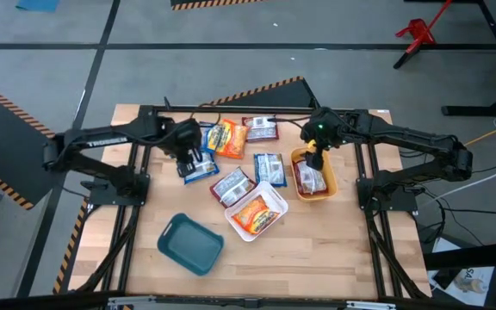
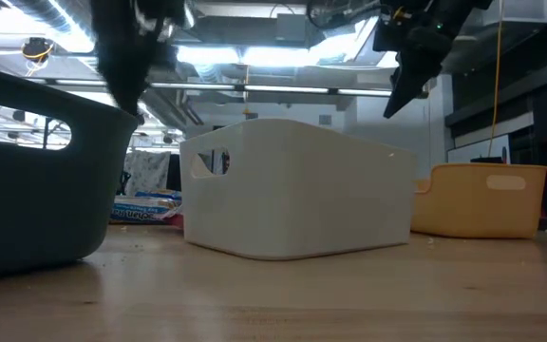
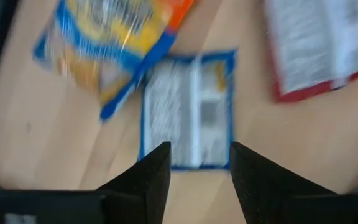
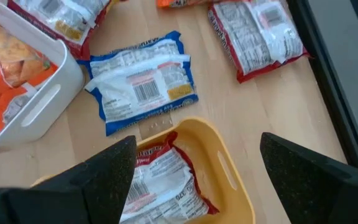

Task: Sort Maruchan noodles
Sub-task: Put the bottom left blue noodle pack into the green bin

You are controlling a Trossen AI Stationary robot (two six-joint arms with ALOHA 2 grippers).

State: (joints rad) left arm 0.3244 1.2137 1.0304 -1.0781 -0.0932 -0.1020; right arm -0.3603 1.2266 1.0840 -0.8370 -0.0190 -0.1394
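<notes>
Lying face down on the wooden table (image 1: 334, 250), a blue-edged packet (image 3: 188, 112) sits right under the left gripper (image 3: 194, 165), whose two dark fingers (image 3: 148, 177) are spread apart above it, holding nothing. Overlapping that packet's corner is an orange-and-blue packet (image 3: 114, 43), and a red-edged packet (image 3: 319, 46) lies a little apart on the bare wood.

From above, the loose packets cluster at the table's middle: an orange packet (image 1: 226, 138), a dark red one (image 1: 260, 128) beside it, a blue one (image 1: 269, 168) between the bins, and another red-edged one (image 1: 232, 185) touching the white bin (image 1: 277, 193). The white bin holds an orange packet (image 1: 255, 215). The orange-yellow bin (image 1: 297, 158) on the right holds a red-and-silver packet (image 4: 163, 183).

The right gripper (image 4: 197, 168) hangs over the yellow bin with its fingers wide apart and empty; the blue barcode-side packet (image 4: 142, 81) lies on the table just beyond the bin's rim, and a red one (image 4: 257, 34) farther off.

A teal bin (image 1: 190, 244) stands alone near the table's front edge, well apart from the packets. The low view shows the three bins in a row, with one packet (image 2: 145, 209) visible between the teal and white ones.
</notes>
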